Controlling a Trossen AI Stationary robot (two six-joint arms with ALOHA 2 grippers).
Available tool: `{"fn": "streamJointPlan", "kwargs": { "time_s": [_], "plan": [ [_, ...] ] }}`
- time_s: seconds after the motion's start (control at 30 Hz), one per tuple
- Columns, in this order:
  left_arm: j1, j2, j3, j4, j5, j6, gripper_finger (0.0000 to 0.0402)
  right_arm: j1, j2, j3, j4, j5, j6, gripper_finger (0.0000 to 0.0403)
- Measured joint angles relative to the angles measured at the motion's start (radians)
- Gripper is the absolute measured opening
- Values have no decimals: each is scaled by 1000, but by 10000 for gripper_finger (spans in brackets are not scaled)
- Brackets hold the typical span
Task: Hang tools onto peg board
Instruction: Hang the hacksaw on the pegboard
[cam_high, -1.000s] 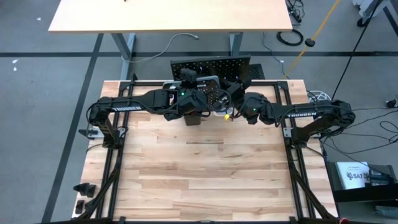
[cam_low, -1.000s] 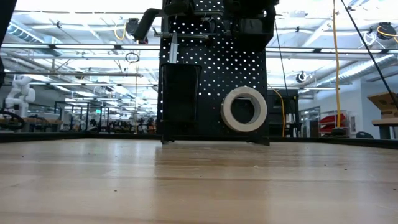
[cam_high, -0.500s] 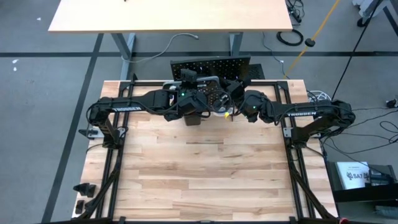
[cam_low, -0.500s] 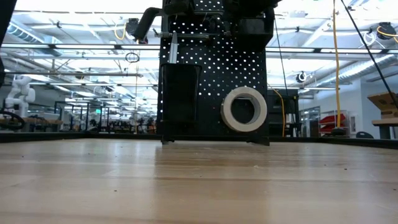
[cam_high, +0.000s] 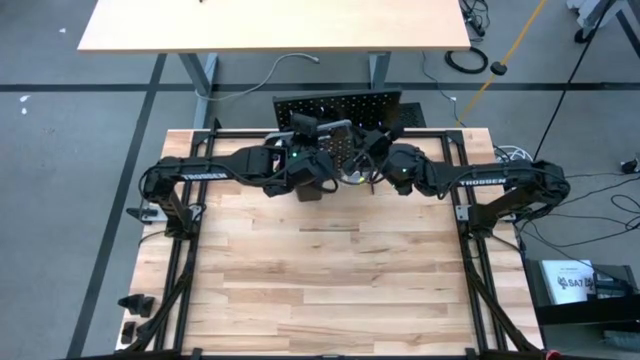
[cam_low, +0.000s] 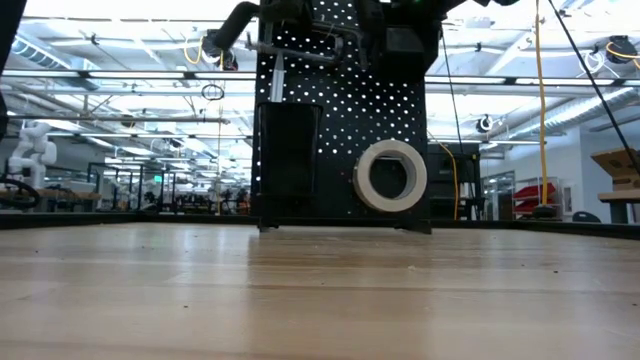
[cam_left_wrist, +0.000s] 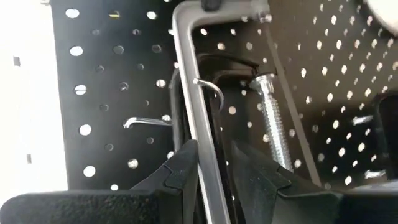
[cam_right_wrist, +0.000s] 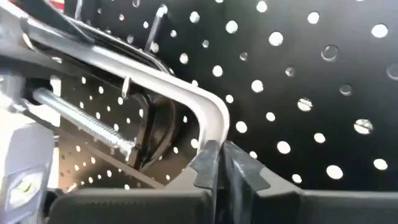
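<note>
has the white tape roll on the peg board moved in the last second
Yes, slightly. In the low view the white tape roll has shifted a little left and up against the table's far edge, together with the peg board it hangs on.

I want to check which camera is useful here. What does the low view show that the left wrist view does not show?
Only the low view shows the whole white tape roll hanging on the board, the tabletop and the room behind. Only the left wrist view shows the left gripper shut on the grey hacksaw frame, a silver hook curling beside that frame, and a threaded screw. Both views share the black peg board with its holes.
</note>
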Motion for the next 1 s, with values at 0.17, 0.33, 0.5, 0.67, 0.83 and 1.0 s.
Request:
{"fn": "streamJointPlan", "kwargs": {
  "time_s": [0.17, 0.33, 0.5, 0.67, 0.83, 1.0],
  "plan": [
    [-7, -4, -2, -7, -1, -2, 98, -1, -2, 0, -2, -8, 7, 1],
    [-13, -3, -2, -6, -2, -2, 98, -1, -2, 0, -2, -9, 18, 2],
    [-14, -4, -2, -3, -21, -2, 98, 0, -3, 0, -1, -13, 20, 3],
    [-30, -30, -2, -9, -35, -8, 98, 0, -3, 1, -1, -15, 21, 3],
    [-58, -71, -2, -15, -33, -43, 98, 1, -4, 2, -3, -15, 25, 3],
    [-89, -119, -1, -79, -33, -129, 99, 1, -4, 3, -9, -11, 25, 3]
  ]
}}
